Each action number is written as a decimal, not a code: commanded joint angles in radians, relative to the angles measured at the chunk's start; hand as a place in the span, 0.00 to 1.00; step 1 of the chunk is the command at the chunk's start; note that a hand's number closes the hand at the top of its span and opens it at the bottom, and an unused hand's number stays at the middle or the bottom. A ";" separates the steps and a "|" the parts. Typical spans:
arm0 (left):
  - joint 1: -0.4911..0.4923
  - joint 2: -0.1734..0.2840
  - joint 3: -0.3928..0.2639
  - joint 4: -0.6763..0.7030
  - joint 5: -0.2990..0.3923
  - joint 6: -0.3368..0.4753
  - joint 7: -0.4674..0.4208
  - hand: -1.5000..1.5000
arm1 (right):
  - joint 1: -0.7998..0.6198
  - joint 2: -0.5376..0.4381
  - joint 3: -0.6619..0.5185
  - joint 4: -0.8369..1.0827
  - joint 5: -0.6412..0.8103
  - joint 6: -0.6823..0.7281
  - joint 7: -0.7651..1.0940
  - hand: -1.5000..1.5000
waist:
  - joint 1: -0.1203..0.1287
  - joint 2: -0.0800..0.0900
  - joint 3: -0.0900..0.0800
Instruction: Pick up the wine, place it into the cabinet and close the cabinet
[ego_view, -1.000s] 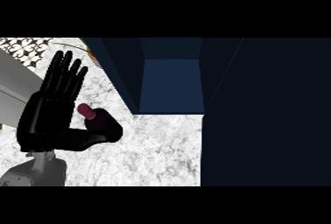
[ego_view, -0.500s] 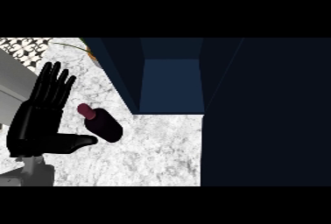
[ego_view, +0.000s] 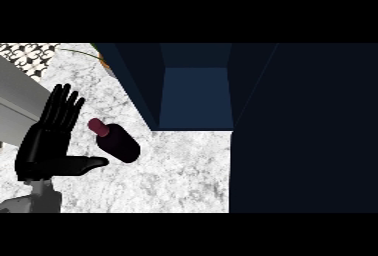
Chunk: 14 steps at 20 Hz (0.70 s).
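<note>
The wine bottle (ego_view: 117, 140), dark with a maroon cap, stands on the marble counter (ego_view: 177, 170) left of the open cabinet. My left hand (ego_view: 49, 140) is just left of the bottle, fingers straight and pointing up, thumb stretched toward the bottle's base without touching it. The dark blue cabinet (ego_view: 196, 100) stands open ahead, its inside bare. Its door (ego_view: 303, 130) fills the right side of the view. My right hand does not show.
A grey appliance edge (ego_view: 18, 100) runs along the left side. A patterned tile wall (ego_view: 29, 55) shows at the top left. A thin green and orange item (ego_view: 94, 55) lies near the cabinet's far left corner.
My left hand has drawn back to the left and down, away from the bottle. The bottle, partly covered by the hand before, now stands fully in view.
</note>
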 joint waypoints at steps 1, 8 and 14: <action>-0.018 0.013 0.027 0.106 0.010 -0.035 -0.046 0.00 | 0.016 -0.029 -0.075 -0.029 -0.095 0.024 0.028 0.00 | -0.002 0.000 0.000; 0.009 0.027 0.030 0.223 -0.039 -0.084 -0.164 0.00 | 0.028 0.027 -0.005 -0.008 -0.005 0.019 -0.026 0.00 | 0.000 0.000 0.000; 0.012 0.074 0.077 0.316 0.000 -0.162 -0.206 0.00 | -0.018 0.016 -0.006 0.044 0.011 0.027 -0.020 0.00 | 0.002 0.000 0.000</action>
